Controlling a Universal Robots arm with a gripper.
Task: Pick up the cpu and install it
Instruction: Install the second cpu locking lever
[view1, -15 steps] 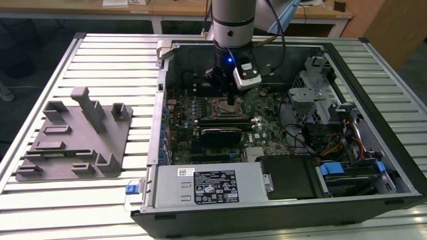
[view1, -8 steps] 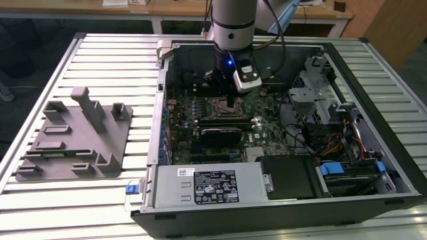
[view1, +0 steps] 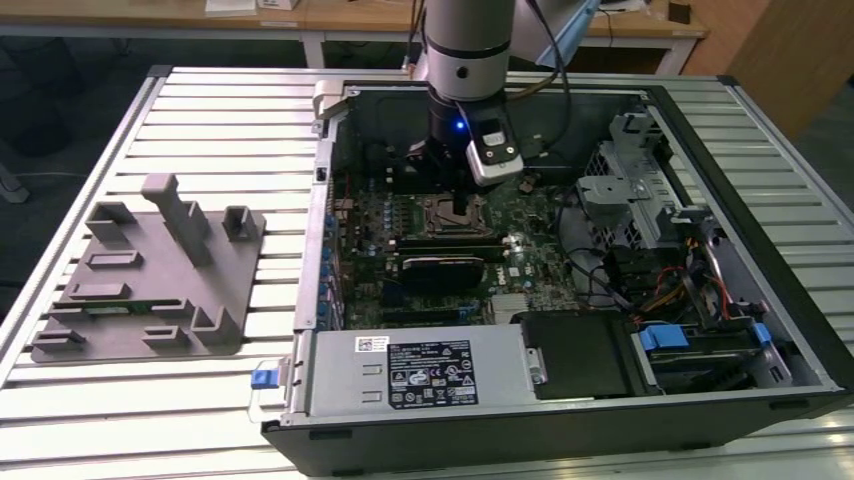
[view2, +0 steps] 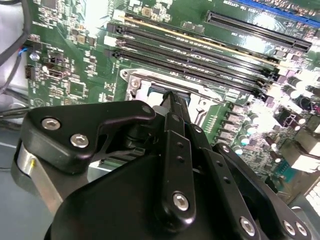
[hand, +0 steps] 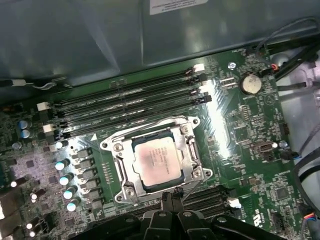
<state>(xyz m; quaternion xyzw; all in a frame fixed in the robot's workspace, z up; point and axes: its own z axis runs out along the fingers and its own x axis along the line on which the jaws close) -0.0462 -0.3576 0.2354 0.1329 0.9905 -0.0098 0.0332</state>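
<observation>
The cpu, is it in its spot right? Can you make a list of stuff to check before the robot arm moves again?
1. cpu lies inside the socket frame in the first wrist view: ok.
2. cpu sits flat, not tilted: looks ok, edges run along the frame.
3. gripper hangs at the socket's edge, just off the chip: ok.
4. Fingers let go of the cpu: ok.
5. Socket's metal cover closed over the chip: not ok, the shiny top is bare.
6. memory slots beside the socket are clear of the gripper: ok.
</observation>
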